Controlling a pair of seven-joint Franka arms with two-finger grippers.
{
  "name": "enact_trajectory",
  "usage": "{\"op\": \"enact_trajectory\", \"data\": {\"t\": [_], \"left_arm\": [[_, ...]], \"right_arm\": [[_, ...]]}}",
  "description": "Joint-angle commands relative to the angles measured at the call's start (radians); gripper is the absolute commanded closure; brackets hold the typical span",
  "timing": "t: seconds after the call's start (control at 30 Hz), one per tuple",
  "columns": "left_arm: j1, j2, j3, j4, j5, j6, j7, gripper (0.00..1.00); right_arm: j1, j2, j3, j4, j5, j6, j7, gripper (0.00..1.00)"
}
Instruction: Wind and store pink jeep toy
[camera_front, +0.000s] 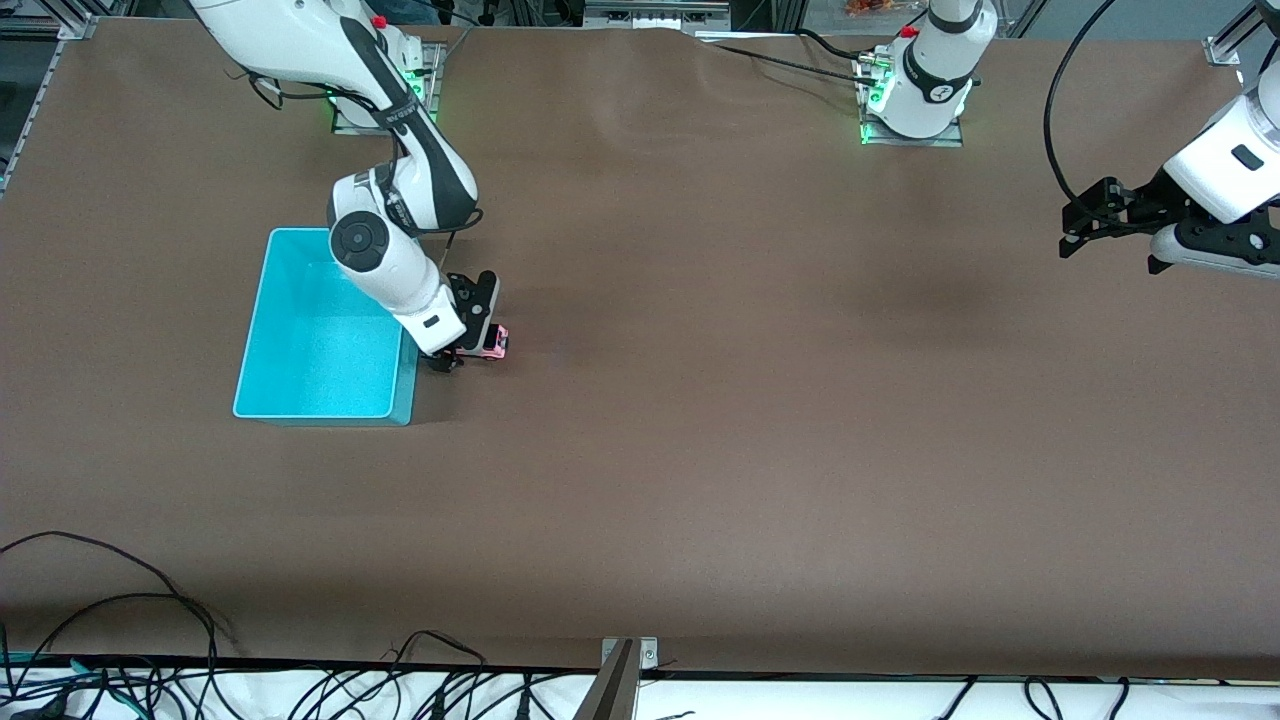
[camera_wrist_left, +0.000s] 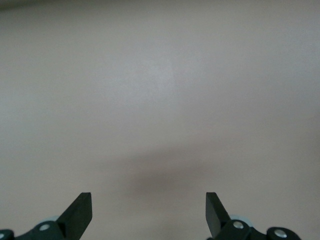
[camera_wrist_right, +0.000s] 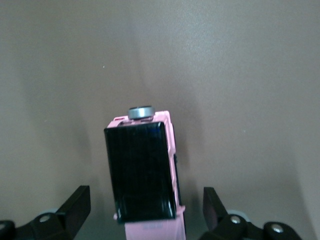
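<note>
Pink plastic and a glossy black roof mark out the pink jeep toy (camera_front: 493, 343), a tiny boxy car standing on its wheels on the brown surface (camera_front: 700, 450), just beside the turquoise bin (camera_front: 262, 300) on the side toward the left arm's end, toward the right arm's end of the surface and well in from every edge. The right tool (camera_front: 470, 345) has its fingers spread wide with the jeep between them; in the right wrist view both black fingertips (camera_wrist_right: 77, 205) stand clear of the pink body (camera_wrist_right: 170, 135), so nothing is gripped yet. I'd judge it is lined up along the car's length so the flat sides meet the pads squarely, which suits pulling it back to wind it. A grey spare wheel sits at one end of the roof, which looks smooth and shiny, probably slippery to pinch. The bin is an open, thin-walled rectangular tub with nothing visible inside, kept close so the drop is short. The left tool (camera_front: 1100, 215) waits, wide open, up over the bare corner at its own end of the surface, matte and paper-like.
</note>
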Motion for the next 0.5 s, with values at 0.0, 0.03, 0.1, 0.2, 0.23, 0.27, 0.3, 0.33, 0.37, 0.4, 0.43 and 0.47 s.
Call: {"op": "enact_trajectory", "data": {"t": [0.0, 0.03, 0.1, 0.2, 0.23, 0.27, 0.3, 0.33, 0.37, 0.4, 0.43, 0.47], "left_arm": [[0.002, 0.015, -0.008, 0.036, 0.020, -0.027, -0.011, 0.00], [0.002, 0.015, -0.008, 0.036, 0.020, -0.027, -0.011, 0.00], [0.002, 0.015, -0.008, 0.036, 0.020, -0.027, -0.011, 0.00], [0.002, 0.015, -0.007, 0.036, 0.020, -0.028, -0.011, 0.00], [0.002, 0.015, -0.007, 0.036, 0.020, -0.028, -0.011, 0.00], [0.002, 0.016, -0.007, 0.038, 0.020, -0.028, -0.011, 0.00], [0.002, 0.015, -0.007, 0.038, 0.020, -0.028, -0.011, 0.00], [0.002, 0.015, -0.007, 0.038, 0.020, -0.028, -0.013, 0.00], [0.002, 0.015, -0.007, 0.038, 0.020, -0.028, -0.011, 0.00], [0.002, 0.015, -0.007, 0.039, 0.020, -0.028, -0.011, 0.00], [0.002, 0.016, -0.007, 0.039, 0.020, -0.028, -0.011, 0.00], [0.002, 0.016, -0.007, 0.041, 0.020, -0.028, -0.013, 0.00]], "right_arm": [[0.013, 0.028, 0.002, -0.004, 0.008, 0.059, -0.020, 0.19], [0.014, 0.031, 0.002, -0.004, 0.006, 0.063, -0.020, 0.26], [0.014, 0.034, 0.000, 0.000, 0.002, 0.063, -0.023, 0.38], [0.014, 0.031, 0.000, 0.003, 0.000, 0.060, -0.067, 0.60], [0.013, 0.028, -0.001, 0.003, 0.000, 0.057, -0.089, 0.69], [0.013, 0.026, -0.003, 0.004, 0.000, 0.057, -0.103, 0.75], [0.013, 0.023, -0.005, 0.007, 0.000, 0.056, -0.115, 0.80], [0.010, 0.022, -0.006, 0.012, 0.000, 0.056, -0.123, 0.84], [0.010, 0.019, -0.006, 0.016, 0.000, 0.052, -0.129, 0.85], [0.010, 0.006, -0.006, 0.019, 0.000, 0.049, -0.130, 0.87], [0.010, -0.001, -0.006, 0.021, 0.000, 0.043, -0.130, 0.88], [0.010, -0.009, -0.006, 0.024, 0.000, 0.031, -0.130, 0.88]]}}
